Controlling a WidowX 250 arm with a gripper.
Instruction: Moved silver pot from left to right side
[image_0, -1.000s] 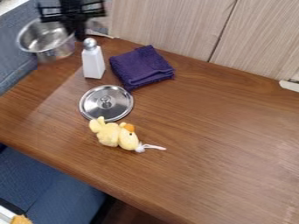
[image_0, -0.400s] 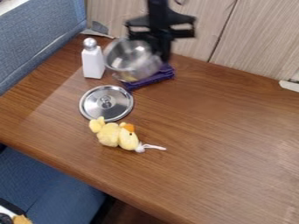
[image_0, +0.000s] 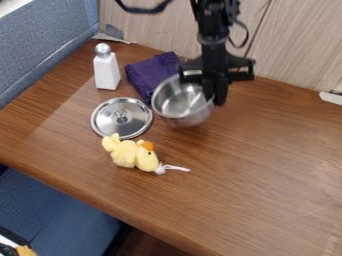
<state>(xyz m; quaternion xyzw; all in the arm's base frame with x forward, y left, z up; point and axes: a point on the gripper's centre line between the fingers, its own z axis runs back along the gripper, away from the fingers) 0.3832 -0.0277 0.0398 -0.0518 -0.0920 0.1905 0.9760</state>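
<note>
The hand (image_0: 219, 95) is closed down, its fingers pinched, as far as I can make out, on the right edge of the silver pot (image_0: 182, 107), perhaps on its handle. Holding it there leaves the pot's mouth facing up and its round body hanging out to one side. The pot is just right of the purple cloth (image_0: 151, 72) and the lid (image_0: 121, 118), looking slightly raised, which would make sense for getting it past them to the right. The lid lies flat, separate from the pot, so the rim is free to grip. Below the lid is the yellow toy (image_0: 133, 156); the white bottle (image_0: 106, 72) stands upright farther left. The open bench (image_0: 267, 165) to the right seems the place to set the pot.
</note>
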